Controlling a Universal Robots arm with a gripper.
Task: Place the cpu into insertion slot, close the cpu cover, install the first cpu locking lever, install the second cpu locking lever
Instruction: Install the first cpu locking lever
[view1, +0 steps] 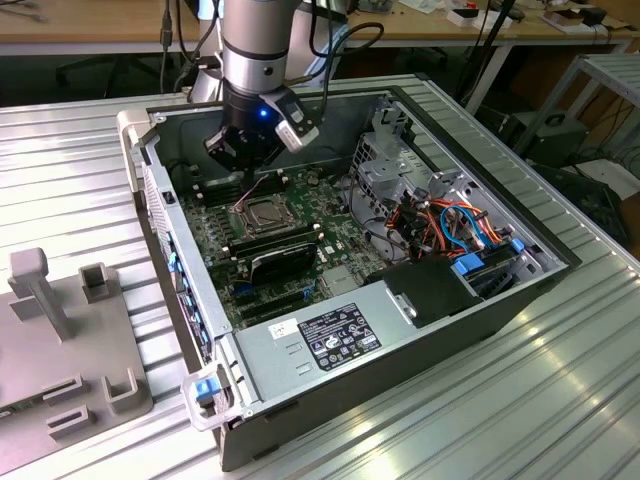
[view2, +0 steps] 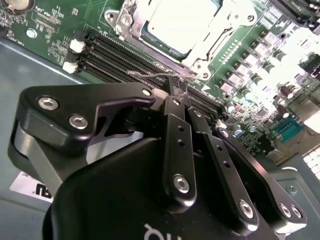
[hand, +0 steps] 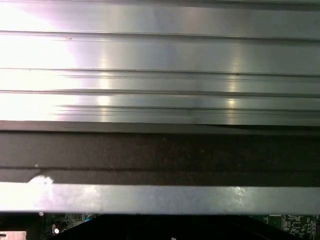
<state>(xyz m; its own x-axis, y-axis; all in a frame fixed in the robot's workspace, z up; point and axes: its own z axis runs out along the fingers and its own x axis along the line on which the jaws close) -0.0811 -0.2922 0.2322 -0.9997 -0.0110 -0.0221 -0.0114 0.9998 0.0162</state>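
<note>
Your gripper (view1: 248, 158) hangs inside the open computer case (view1: 150, 135), low over the green motherboard (view1: 335, 215). It is just beyond the insertion slot (view1: 282, 220), on the side toward the case's far wall.

In the second wrist view the gripper (view2: 176, 89) has its fingers drawn together, tips down at a thin silvery locking lever (view2: 150, 75). That lever runs along the near edge of the socket. You cannot tell whether the tips pinch the wire or only touch it.

The cpu (view2: 182, 20) lies flat in the slot, its pale metal top showing through the window of the cpu cover (view2: 215, 40). The cover's frame lies down around the chip.

Long black memory slots (view2: 115, 55) run just beside the lever, between the socket and the fingers, so that edge is crowded.

In the exterior view you have the case wall on the exterior view's left and the metal drive cage (view1: 385, 160) on its right. The board between them is open from above.

The power supply (view1: 320, 335) sits well apart at the near end. The first wrist view looks across the ribbed metal table (hand: 160, 55) and the dark case rim (hand: 160, 155).
</note>
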